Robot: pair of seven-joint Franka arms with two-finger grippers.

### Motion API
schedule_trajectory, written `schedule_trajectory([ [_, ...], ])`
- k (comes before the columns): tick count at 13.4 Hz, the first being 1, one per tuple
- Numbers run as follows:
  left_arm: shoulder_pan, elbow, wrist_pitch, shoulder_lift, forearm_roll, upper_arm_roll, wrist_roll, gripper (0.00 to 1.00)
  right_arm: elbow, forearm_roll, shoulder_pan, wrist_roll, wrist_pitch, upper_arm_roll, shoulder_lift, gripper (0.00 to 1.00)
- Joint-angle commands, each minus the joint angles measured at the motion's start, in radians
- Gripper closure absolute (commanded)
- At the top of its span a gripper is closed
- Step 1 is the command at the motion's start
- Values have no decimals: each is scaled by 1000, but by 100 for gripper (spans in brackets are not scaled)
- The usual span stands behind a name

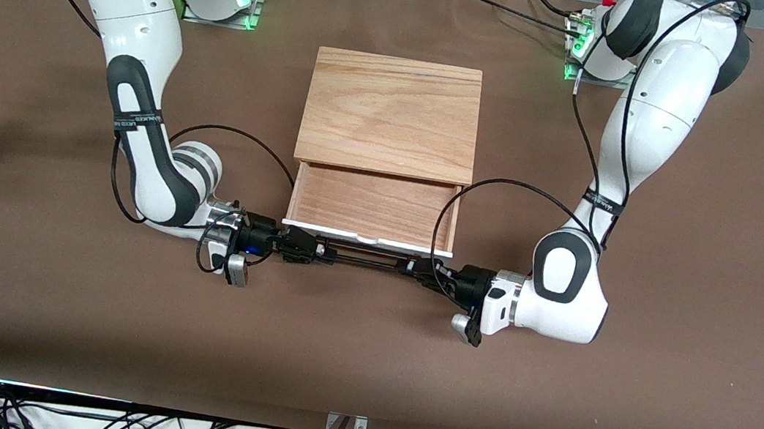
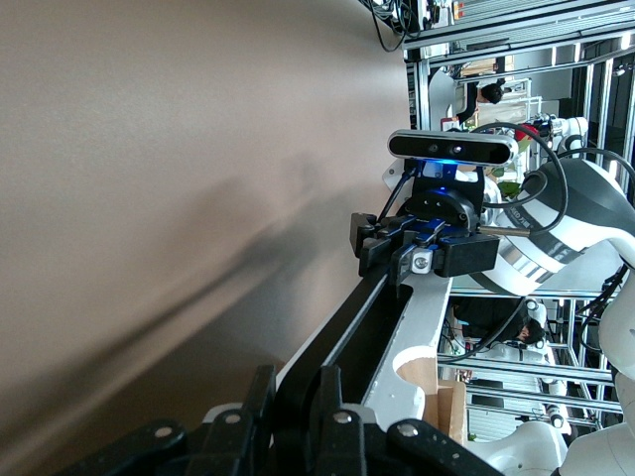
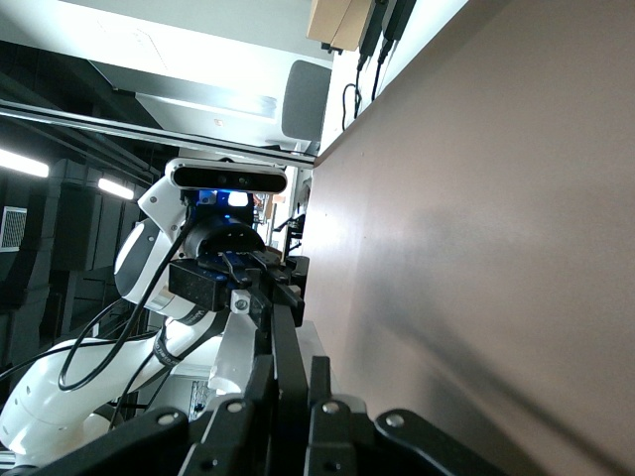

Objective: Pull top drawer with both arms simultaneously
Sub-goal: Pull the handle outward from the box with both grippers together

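— Drawer status? — Top drawer stands partly out of the wooden box at mid-table, left gripper and right gripper each clamped on its black handle.

— Next? — Likely both grippers opening to let go of the handle.

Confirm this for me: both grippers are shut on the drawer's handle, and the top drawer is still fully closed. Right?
Not quite. The left gripper and right gripper are shut on the handle, but the top drawer is not closed: the front view shows it pulled partway out of the box, its light wood inside showing.
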Motion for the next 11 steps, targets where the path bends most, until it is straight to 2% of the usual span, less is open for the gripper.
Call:
schedule_trajectory([
  [1, -27, 111, 150, 62, 0, 33, -102, 77, 45, 6, -4, 102, 1, 17, -32, 100],
  [3, -30, 102, 150, 62, 0, 33, -93, 71, 45, 6, -4, 100, 1, 17, -34, 100],
  [4, -30, 102, 150, 62, 0, 33, -92, 65, 45, 6, -4, 100, 1, 17, -34, 99],
  [5, -30, 102, 150, 62, 0, 33, -93, 48, 45, 6, -4, 100, 1, 17, -34, 99],
  [6, -30, 102, 150, 62, 0, 33, -92, 12, 45, 6, -4, 100, 1, 17, -34, 99],
  [7, -30, 102, 149, 61, 1, 33, -93, 0, 45, 6, -4, 100, 1, 17, -34, 99],
  [8, -30, 100, 149, 61, 0, 33, -93, 0, 45, 6, -4, 100, -1, 17, -34, 96],
  [9, -30, 100, 149, 61, 0, 33, -96, 0, 45, 6, -4, 100, -1, 17, -34, 79],
  [10, -30, 100, 149, 61, 0, 33, -98, 0, 45, 6, -4, 98, -1, 17, -34, 1],
  [11, -30, 100, 149, 61, 0, 31, -98, 0, 45, 6, -4, 98, -2, 17, -34, 0],
])
